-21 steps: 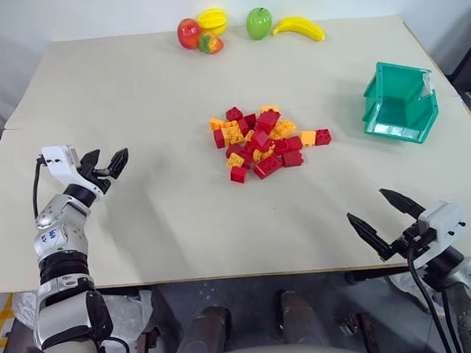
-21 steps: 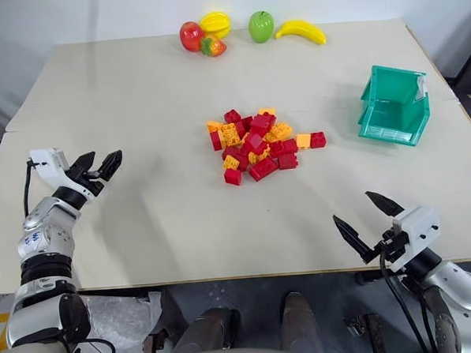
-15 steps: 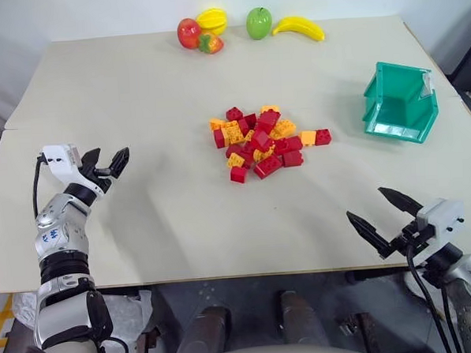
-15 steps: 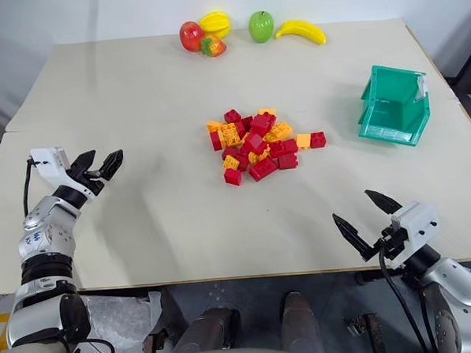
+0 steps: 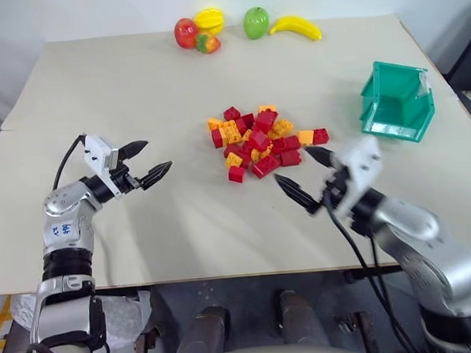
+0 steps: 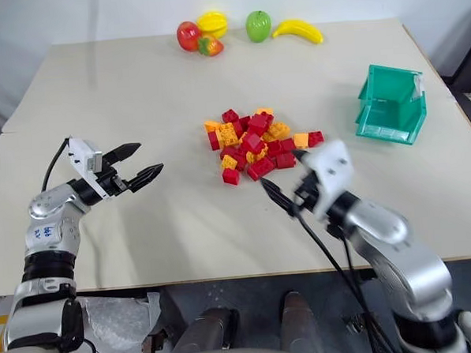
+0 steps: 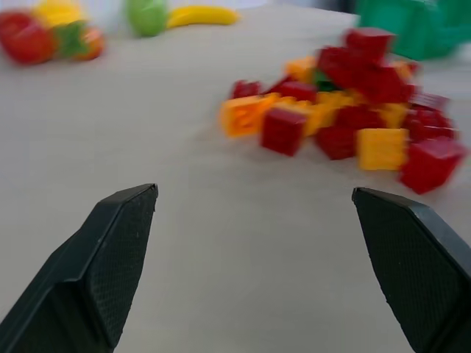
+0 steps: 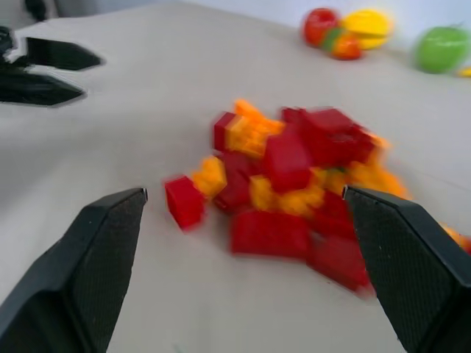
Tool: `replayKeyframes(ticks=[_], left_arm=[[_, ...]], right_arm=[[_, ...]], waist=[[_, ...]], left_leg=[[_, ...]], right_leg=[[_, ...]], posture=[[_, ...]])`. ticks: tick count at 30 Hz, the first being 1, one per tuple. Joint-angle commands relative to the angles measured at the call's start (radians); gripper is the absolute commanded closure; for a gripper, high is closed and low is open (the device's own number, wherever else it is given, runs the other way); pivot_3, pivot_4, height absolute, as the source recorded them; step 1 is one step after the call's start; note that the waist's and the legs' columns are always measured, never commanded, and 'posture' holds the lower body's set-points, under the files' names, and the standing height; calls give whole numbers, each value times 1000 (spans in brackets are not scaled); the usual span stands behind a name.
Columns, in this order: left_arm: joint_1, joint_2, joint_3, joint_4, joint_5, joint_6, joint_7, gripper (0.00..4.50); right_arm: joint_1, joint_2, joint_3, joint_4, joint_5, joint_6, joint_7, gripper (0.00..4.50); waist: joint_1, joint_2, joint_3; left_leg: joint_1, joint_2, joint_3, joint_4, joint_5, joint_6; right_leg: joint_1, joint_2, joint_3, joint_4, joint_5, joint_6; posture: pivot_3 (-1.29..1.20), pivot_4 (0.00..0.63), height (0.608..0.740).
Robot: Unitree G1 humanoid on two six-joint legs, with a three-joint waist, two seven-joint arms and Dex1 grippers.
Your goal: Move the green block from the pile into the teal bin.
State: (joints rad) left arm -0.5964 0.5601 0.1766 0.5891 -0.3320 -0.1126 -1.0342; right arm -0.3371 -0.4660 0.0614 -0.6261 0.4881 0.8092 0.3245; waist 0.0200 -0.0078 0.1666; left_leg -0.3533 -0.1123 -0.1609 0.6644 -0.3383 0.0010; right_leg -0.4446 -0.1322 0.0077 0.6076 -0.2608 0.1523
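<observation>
Left tool (image 5: 155,154): spread wide with nothing between the two black fingers; held over the bare counter (image 5: 175,77), well to the left of the pile and aimed at it.

Right tool (image 5: 292,165): likewise wide open and empty; fingertips just beside the near right edge of the pile, pointing back toward the heap from the bin's side; contact with any brick impossible to confirm.

Pile (image 5: 261,139): loose heap of red, orange and yellow studded bricks at mid-counter; one red brick lying a little apart at the near left corner, another red one and an orange one strung out on the right end.

Green block (image 7: 321,79): seen in the left wrist view as a small dark-green patch, buried in the pile among red and orange bricks and mostly covered by them; not gripped by either tool and not in the bin.

Teal bin (image 5: 376,98): at the right side of the counter, well apart from the pile, cut-away front turned toward the near edge; no brick visible inside.

Toy fruit: along the far edge of the counter, well beyond the pile; red apple (image 5: 185,33), yellow fruit (image 5: 210,20) and strawberry (image 5: 207,43) bunched together, green apple (image 5: 256,23) just beside them to the right, then the banana (image 5: 295,27).

Space between tools: pile lying between the two, much closer to the right one.
</observation>
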Motion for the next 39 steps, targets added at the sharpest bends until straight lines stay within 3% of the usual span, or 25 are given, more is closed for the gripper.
replayKeyframes(ticks=[1, 5, 12, 18, 23, 29, 35, 39], left_arm=[[-67, -4, 4, 68, -33, -95, -145, 0], [-114, -7, -9, 151, -15, -164, -232, 0], [-172, -19, -16, 250, -5, -220, -296, 0], [-179, -33, -9, 257, -4, -234, -286, 0], [-178, -34, -5, 256, -1, -241, -267, 0], [-163, -27, 3, 242, -7, -237, -250, 0], [-143, -28, 9, 223, -9, -232, -243, 0], [-132, -29, 16, 213, -13, -227, -234, 0]], right_arm=[[-190, 99, 83, 132, -37, 135, -78, 670], [-353, 250, 140, 328, -94, 138, -129, 2041], [-596, 466, 139, 855, -248, -115, -195, 4425], [-818, 547, 9, 1395, -321, -339, -363, 4471], [-862, 530, -48, 1561, -361, -414, -449, 4471], [-711, 420, -29, 1247, -401, -207, -408, 4471], [-538, 250, 45, 868, -420, 16, -234, 4471], [-539, 199, 29, 754, -372, 31, -117, 4471]], waist=[[-5, 0, 0], [-24, 0, 0], [-56, 0, 0], [-78, 0, 0], [-82, 0, 0], [-76, 0, 0], [-80, 0, 0], [-79, 0, 0]], left_leg=[[0, 0, 0, 0, 0, 0], [-1, 1, 0, -1, 0, 0], [-2, 0, 1, -1, 0, 1], [-2, 1, 1, -1, 0, 0], [-2, 0, 1, -1, 0, 0], [-2, -1, 0, 0, 0, 0], [-3, 0, 5, 0, 0, 0], [-3, 1, 7, 1, 0, 0]], right_leg=[[0, 0, 0, 0, 0, 0], [-1, 1, -1, 3, 1, -1], [-3, 0, -1, 4, 1, -1], [-5, 1, -1, 7, 1, -1], [-7, 0, -1, 10, 1, -1], [-7, 0, -1, 11, 1, -1], [-10, 0, 1, 12, 1, -1], [-11, 0, 2, 13, 1, -1]], posture=[[0, 150, 740], [0, 150, 740], [0, 150, 740], [0, 150, 740], [0, 150, 740], [0, 150, 740], [0, 150, 740], [0, 150, 740]])
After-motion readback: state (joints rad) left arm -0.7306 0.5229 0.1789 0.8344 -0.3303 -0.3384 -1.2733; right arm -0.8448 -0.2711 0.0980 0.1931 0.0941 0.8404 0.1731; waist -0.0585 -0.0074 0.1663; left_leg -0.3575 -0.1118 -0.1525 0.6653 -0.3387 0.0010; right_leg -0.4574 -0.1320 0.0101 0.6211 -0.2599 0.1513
